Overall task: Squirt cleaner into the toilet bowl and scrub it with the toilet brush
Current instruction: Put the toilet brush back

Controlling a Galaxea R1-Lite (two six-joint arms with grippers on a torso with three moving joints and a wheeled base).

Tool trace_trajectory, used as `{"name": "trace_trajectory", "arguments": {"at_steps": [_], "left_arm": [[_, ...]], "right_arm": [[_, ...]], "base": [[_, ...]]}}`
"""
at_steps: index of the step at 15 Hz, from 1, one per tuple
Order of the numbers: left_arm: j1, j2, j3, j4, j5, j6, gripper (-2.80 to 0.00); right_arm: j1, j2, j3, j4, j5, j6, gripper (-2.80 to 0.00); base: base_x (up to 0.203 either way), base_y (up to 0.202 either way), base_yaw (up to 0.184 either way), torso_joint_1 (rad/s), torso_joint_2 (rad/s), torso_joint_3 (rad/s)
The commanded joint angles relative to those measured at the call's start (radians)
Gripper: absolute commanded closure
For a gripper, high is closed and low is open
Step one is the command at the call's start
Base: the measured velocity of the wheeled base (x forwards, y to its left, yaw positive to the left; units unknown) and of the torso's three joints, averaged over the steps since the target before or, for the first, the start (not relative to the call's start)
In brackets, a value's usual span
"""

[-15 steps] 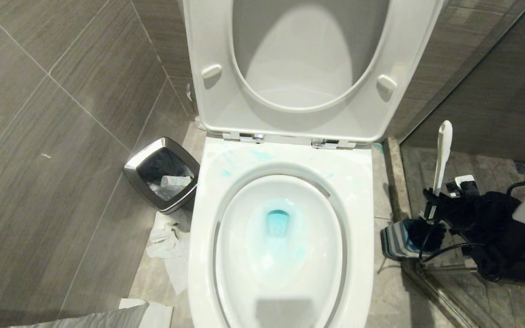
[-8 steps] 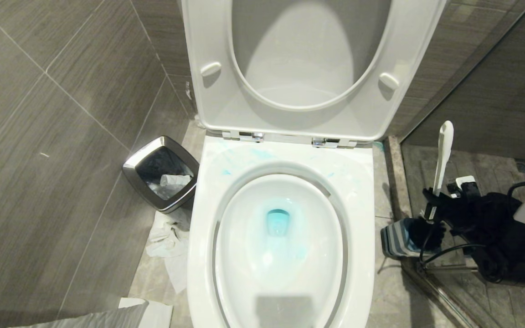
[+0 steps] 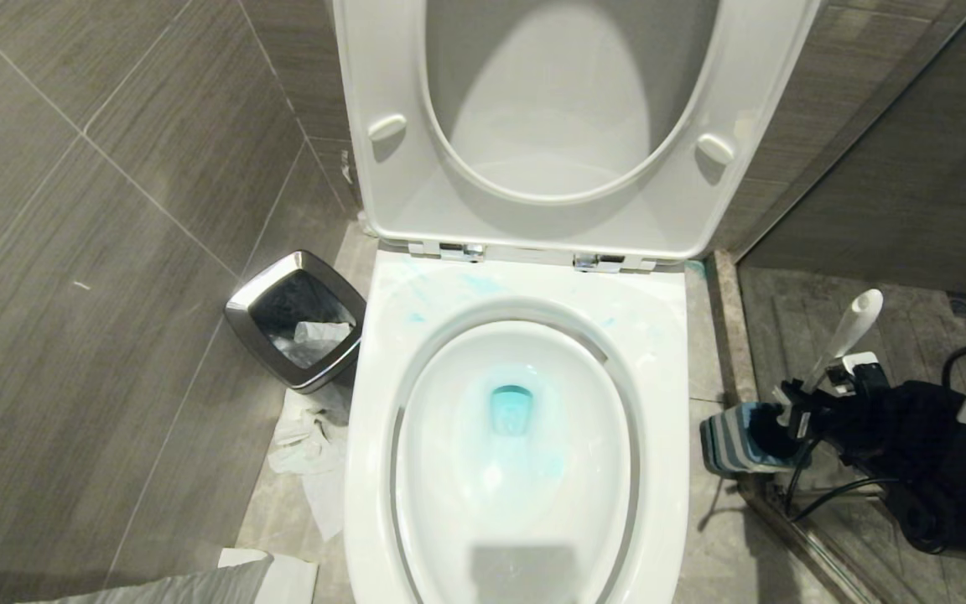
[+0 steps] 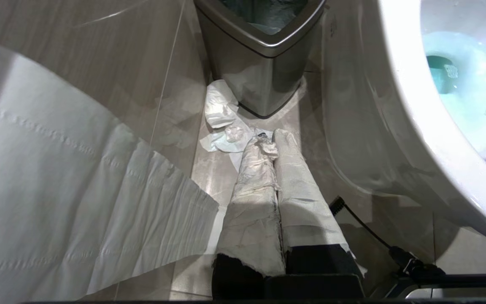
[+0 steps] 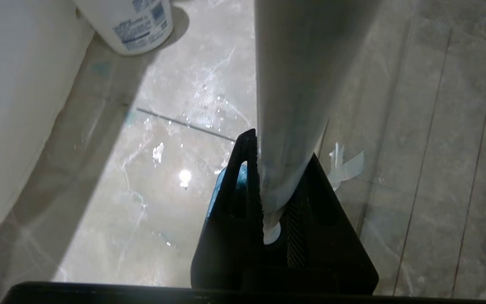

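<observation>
1. Right gripper (image 5: pixel 274 207) is clamped on the toilet brush (image 3: pixel 848 331), low on the handle. In the right wrist view the two black ribbed fingers (image 5: pixel 243 185) press the white shaft from both sides, with not much gap between them.
2. The handle leans, rounded tip pointing up and away from the toilet. Its bottom end goes down into the blue holder (image 3: pixel 734 440) with the grey-striped base, which sits on the floor just to the right of the toilet, next to the glass partition (image 3: pixel 885 210).
3. Left gripper (image 4: pixel 274 169) isn't in the head view at all. Its own camera shows the fingers (image 4: pixel 253 198) wrapped in white paper and pressed together, nothing between them, hanging low over the floor between the toilet's outer wall and the left tiles.
4. Toilet bowl (image 3: pixel 667 403) fills the middle of the head view, seat and lid (image 3: pixel 382 67) flipped up against the wall.
5. The cleaner (image 3: pixel 512 411) shows as a turquoise pool at the drain and a tint around it, plus faint streaks on the flat rim near the hinges.
6. Left of the toilet there's a chrome-rimmed bin (image 3: pixel 240 306) with a dark liner, and crumpled tissue (image 3: pixel 311 445) on the floor in front of it.
7. A sheet of toilet paper (image 4: pixel 78 202) hangs close to the left wrist camera.
8. A white bottle (image 5: pixel 135 25) with a printed label stands on the floor by the toilet base, seen from the right wrist.
</observation>
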Motion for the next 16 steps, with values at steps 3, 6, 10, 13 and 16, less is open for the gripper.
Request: {"name": "trace_trajectory", "arguments": {"at_steps": [3,6,10,13,16], "left_arm": [[-0.001,0.001,0.008,0.000,0.000,0.001,0.00],[-0.001,0.001,0.008,0.000,0.000,0.002,0.00],[-0.001,0.001,0.008,-0.002,0.000,0.002,0.00],[-0.001,0.001,0.008,-0.002,-0.001,0.002,0.00],[-0.001,0.001,0.008,-0.002,0.000,0.002,0.00]], "right_arm": [[-0.021,0.040,0.012,-0.007,0.002,-0.041,0.00],[-0.030,0.052,0.048,-0.007,-0.006,-0.053,0.00],[-0.035,0.043,0.045,-0.007,-0.038,-0.053,-2.80],[-0.034,0.027,0.067,-0.007,-0.035,-0.052,-2.80],[-0.032,-0.009,0.093,-0.007,-0.027,-0.052,-2.80]], "base": [[0.000,0.000,0.000,0.000,0.00,0.000],[0.000,0.000,0.000,0.000,0.00,0.000],[0.000,0.000,0.000,0.000,0.00,0.000],[0.000,0.000,0.000,0.000,0.00,0.000],[0.000,0.000,0.000,0.000,0.00,0.000]]}}
